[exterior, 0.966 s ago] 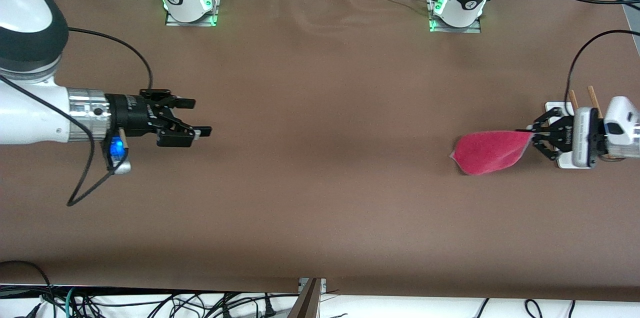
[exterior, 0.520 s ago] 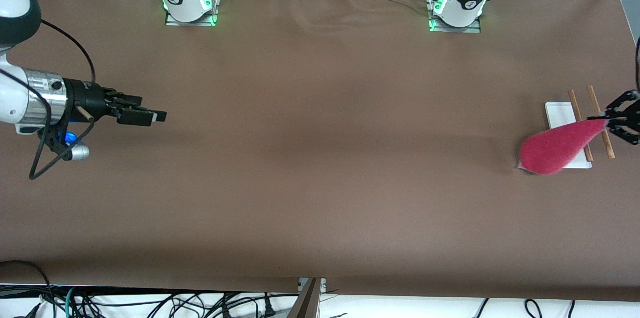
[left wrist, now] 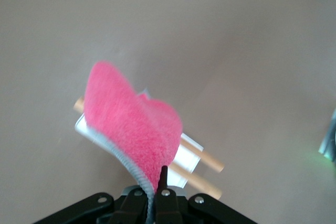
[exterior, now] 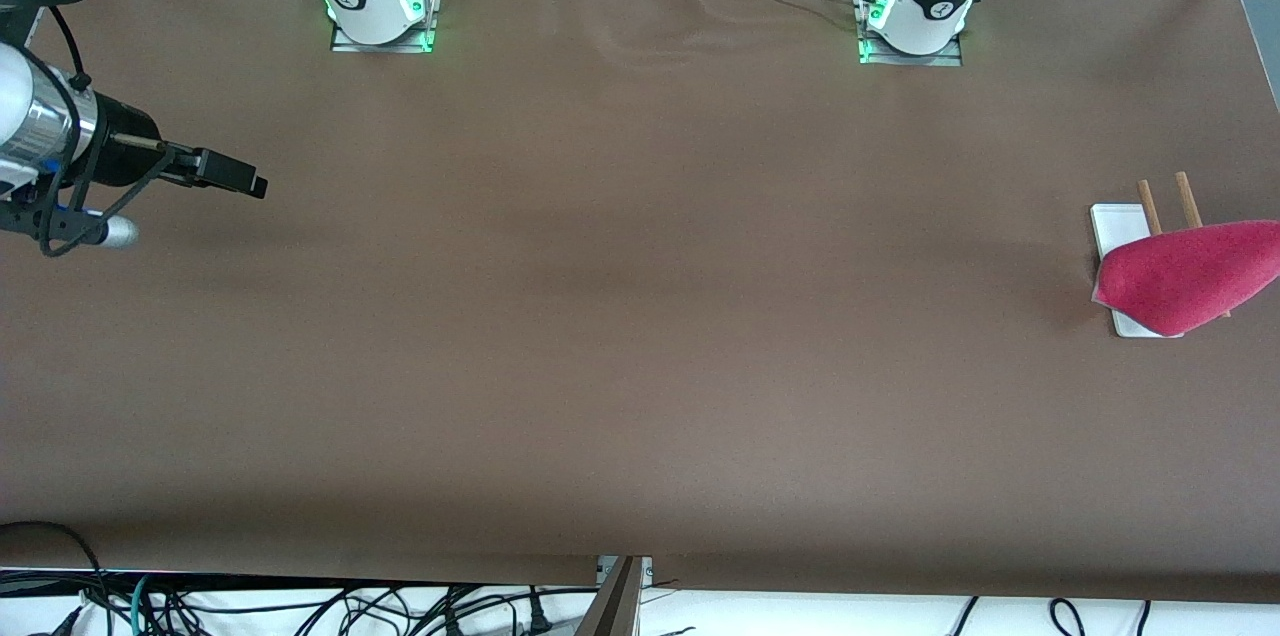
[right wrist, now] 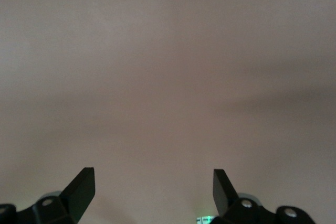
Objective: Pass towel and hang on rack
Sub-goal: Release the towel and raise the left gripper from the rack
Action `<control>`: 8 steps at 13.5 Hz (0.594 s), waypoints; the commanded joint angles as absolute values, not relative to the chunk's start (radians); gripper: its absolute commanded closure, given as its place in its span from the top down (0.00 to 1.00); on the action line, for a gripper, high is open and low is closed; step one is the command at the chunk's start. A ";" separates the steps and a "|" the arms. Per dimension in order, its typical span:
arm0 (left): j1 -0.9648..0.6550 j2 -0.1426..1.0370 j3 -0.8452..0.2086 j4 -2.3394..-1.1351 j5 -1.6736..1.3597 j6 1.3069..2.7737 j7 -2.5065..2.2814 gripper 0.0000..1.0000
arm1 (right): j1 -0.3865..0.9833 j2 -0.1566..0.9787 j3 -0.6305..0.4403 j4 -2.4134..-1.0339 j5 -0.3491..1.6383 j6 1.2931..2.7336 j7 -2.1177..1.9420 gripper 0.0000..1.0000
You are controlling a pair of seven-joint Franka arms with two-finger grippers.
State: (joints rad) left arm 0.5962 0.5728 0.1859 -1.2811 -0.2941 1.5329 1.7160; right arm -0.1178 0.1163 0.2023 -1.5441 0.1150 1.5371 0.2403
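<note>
The pink-red towel hangs in the air over the rack, which stands at the left arm's end of the table. It covers much of the white base and of the two wooden rods. In the left wrist view my left gripper is shut on the towel at its grey stitched edge, above the rack. In the front view that gripper is out of frame. My right gripper hovers over bare table at the right arm's end, and in its wrist view it is open with nothing between its fingers.
Both arm bases stand along the table edge farthest from the front camera. The brown table cover lies bare between the two grippers. Cables hang below the table's near edge.
The left gripper has carried the towel toward the left arm's end, out of the front view, so the towel now hangs over the rack. The right arm has drawn back toward its own end.
</note>
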 commanded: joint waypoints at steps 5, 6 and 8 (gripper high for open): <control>0.693 0.710 0.193 -1.272 -0.264 1.652 1.795 0.00 | -0.118 -0.014 0.207 -1.684 0.054 1.609 0.183 0.99; 0.699 0.735 0.193 -1.269 -0.267 1.663 1.796 0.00 | -0.118 -0.015 0.207 -1.684 0.054 1.611 0.163 0.99; 0.709 0.758 0.192 -1.272 -0.272 1.696 1.795 0.07 | -0.100 -0.018 0.203 -1.684 0.043 1.612 0.153 0.99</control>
